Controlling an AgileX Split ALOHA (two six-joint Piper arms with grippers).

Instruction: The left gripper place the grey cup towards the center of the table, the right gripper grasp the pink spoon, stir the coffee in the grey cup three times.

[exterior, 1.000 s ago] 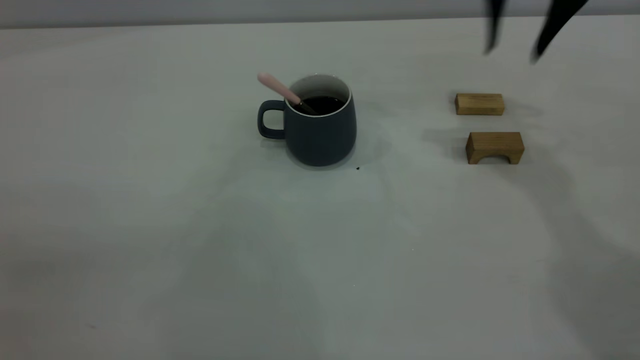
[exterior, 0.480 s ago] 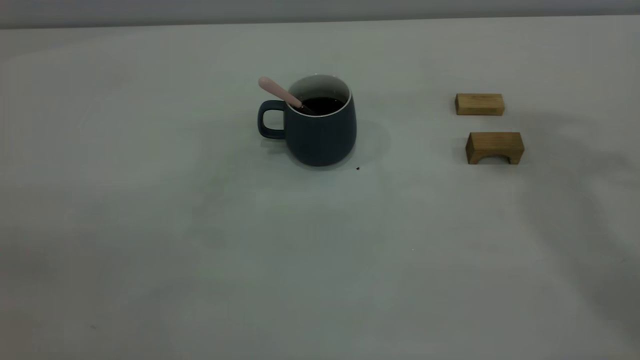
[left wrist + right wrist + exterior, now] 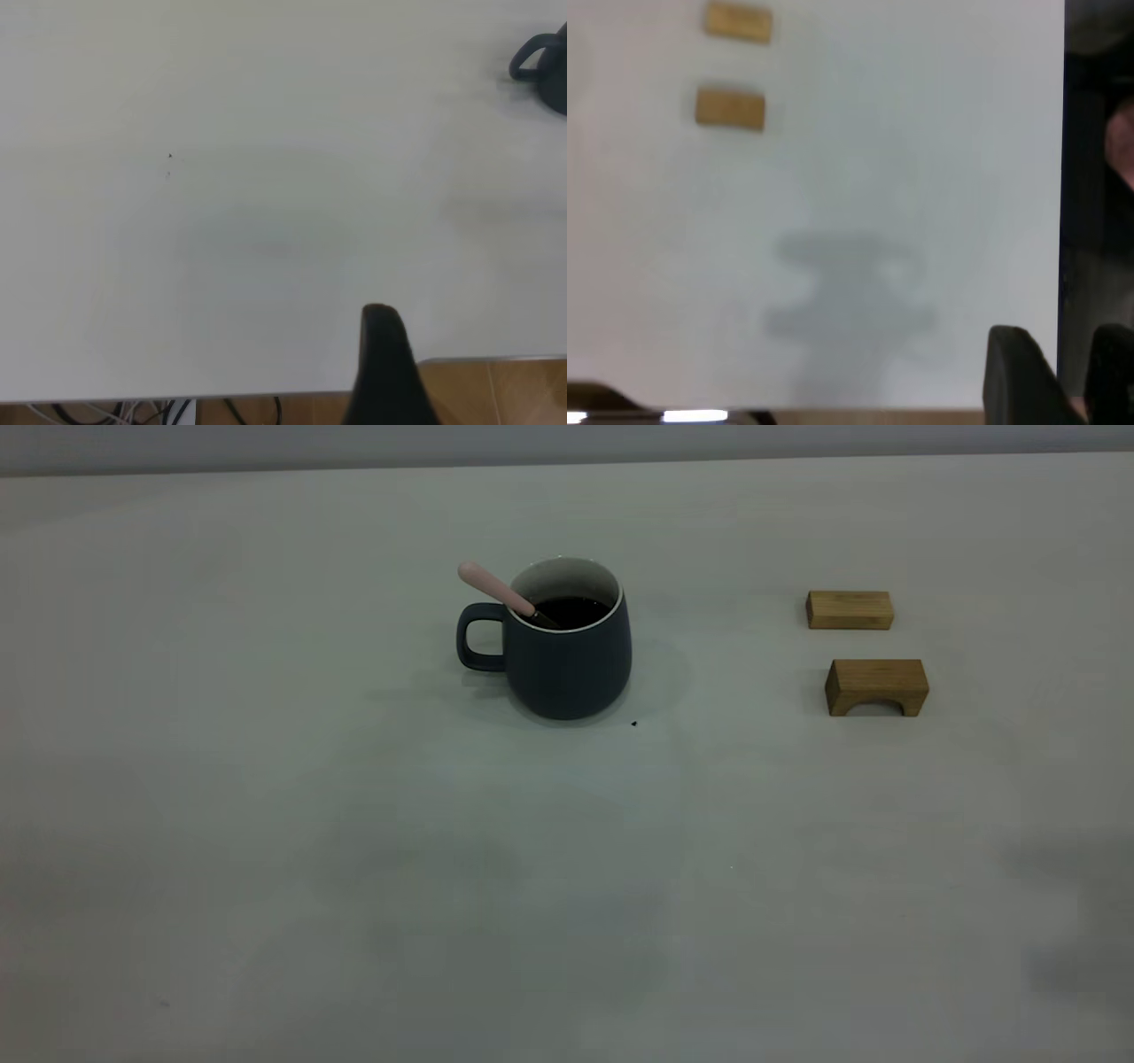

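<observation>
While above the table (image 3: 859, 159) edge, right claw (image 3: 1059, 345) apart, left claw (image 3: 381, 350) apart.

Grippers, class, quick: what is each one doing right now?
Left gripper: open, nothing held in view.
Right gripper: open, holding nothing.

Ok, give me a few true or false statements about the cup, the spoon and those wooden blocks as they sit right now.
1. The pink spoon stands in the grey cup, handle leaning over the rim. True.
2. The cup's handle faces the wooden blocks. False: it points away from them, toward the exterior view's left.
3. The cup holds dark coffee. True.
4. The arched block is stacked on the flat block. False: they lie apart on the table.
5. A gripper grips the spoon. False: none is near it.
</observation>
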